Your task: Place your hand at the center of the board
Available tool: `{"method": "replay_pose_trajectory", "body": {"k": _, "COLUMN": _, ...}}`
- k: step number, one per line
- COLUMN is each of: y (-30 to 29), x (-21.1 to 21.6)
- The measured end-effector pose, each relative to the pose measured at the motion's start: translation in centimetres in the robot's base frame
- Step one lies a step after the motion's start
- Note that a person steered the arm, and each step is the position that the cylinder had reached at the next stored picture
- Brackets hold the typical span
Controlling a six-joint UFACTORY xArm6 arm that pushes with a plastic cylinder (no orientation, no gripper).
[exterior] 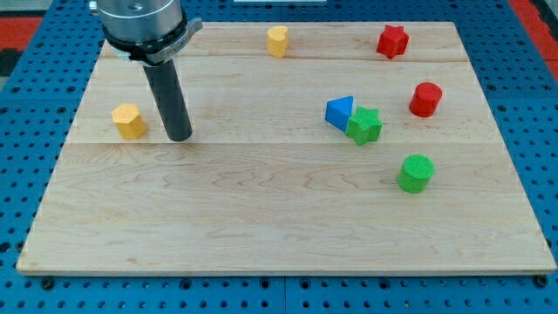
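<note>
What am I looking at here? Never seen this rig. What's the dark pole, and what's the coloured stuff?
One camera looks down at a wooden board. The dark pole is the end of a robot arm; it has no gripper, holds nothing, and only pushes blocks with my tip. The tip stands at the view's left, just right of a yellow block, apart from it. Also there: a yellow block at the top, a red star, a red cylinder, a blue block touching a green star, and a green cylinder.

high front view, whole board [288, 218] framed
</note>
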State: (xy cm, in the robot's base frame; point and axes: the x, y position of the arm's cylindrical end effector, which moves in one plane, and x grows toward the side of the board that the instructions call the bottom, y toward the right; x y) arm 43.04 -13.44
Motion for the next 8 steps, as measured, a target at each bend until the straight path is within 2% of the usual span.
{"method": "replay_pose_trajectory", "body": {"k": 3, "y": 0.2, "x": 0.0}}
{"method": "replay_pose_trajectory", "body": {"k": 6, "y": 11.5, "x": -2.4}}
{"method": "replay_pose_trajectory", "body": {"k": 8, "y": 13.5, "x": -3.7}}
